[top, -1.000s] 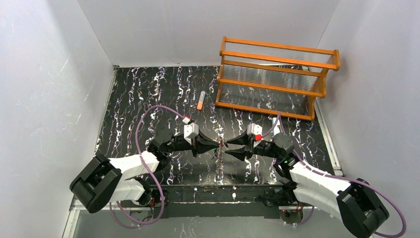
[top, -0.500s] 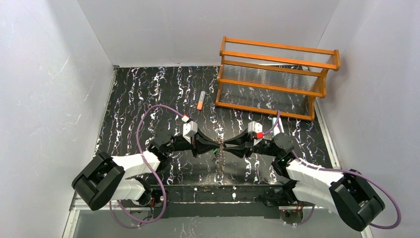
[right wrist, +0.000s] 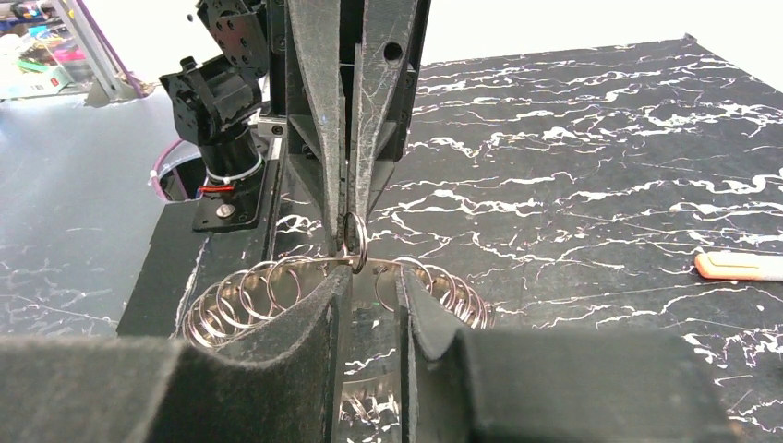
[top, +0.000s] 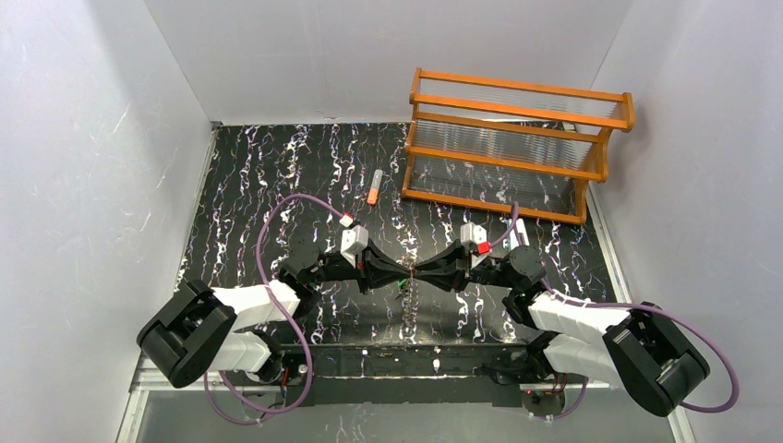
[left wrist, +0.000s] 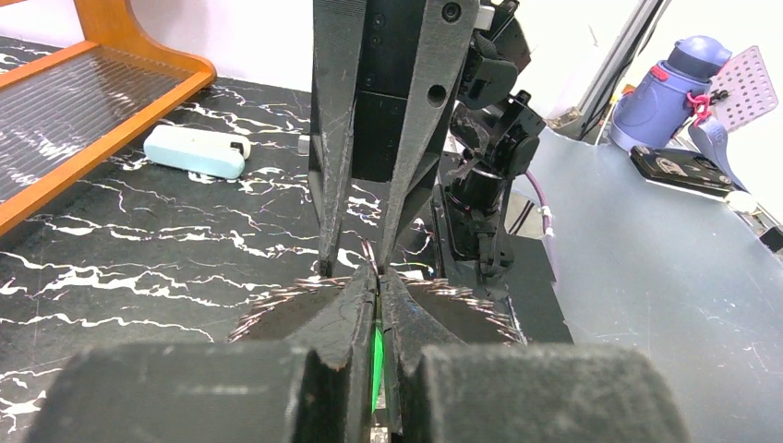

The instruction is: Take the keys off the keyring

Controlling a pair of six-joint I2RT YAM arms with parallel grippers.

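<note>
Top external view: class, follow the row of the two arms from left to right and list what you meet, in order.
In order: left arm's black shoulder block → left claw → right claw → right arm's black shoulder block.

Counter (top: 258, 185): black, white-veined marble pattern. Lying on it: orange wooden rack (top: 517, 148), far right; orange-and-grey tube (top: 374, 186), just left of rack; pale white-blue clip (left wrist: 196, 151), near rack.

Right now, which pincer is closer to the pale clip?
Right. The right pincer points away from the clip, which lies by its wrist; the left pincer meets it tip to tip, farther away.
</note>
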